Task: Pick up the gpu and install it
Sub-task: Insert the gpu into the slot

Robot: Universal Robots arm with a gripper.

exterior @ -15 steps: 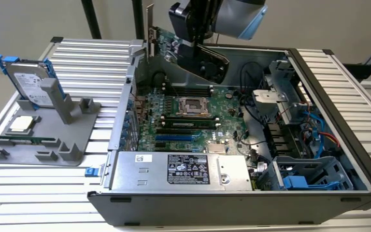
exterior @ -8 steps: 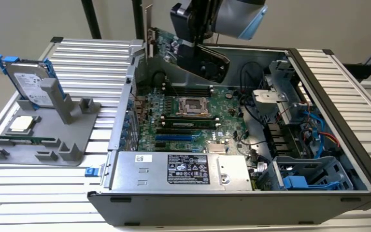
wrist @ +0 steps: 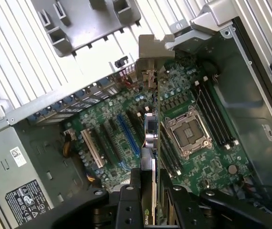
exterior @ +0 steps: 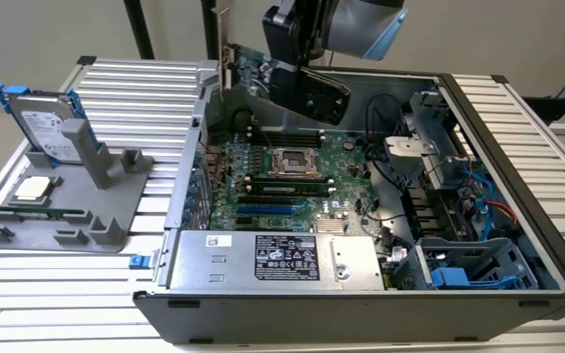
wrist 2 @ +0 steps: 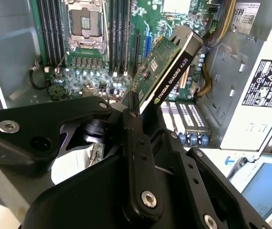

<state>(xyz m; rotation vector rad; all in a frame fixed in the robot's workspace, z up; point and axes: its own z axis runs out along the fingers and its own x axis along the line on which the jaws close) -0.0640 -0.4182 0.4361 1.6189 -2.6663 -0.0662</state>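
The gpu hangs tilted in the air over the far part of the open computer case, its green board facing the exterior view's left and its black cooler facing right. A silver end bracket sticks up at its left end. My gripper comes down from above and is shut on the card's upper edge. In the second wrist view the gpu juts out from between the black fingers, above the motherboard. The first wrist view looks along the gpu's edge to its bracket.
Below lies the motherboard with an open processor socket, memory slots and blue expansion slots. A power supply and a drive cage fill the case's near side. On the exterior view's left, a grey fixture holds a hard drive.
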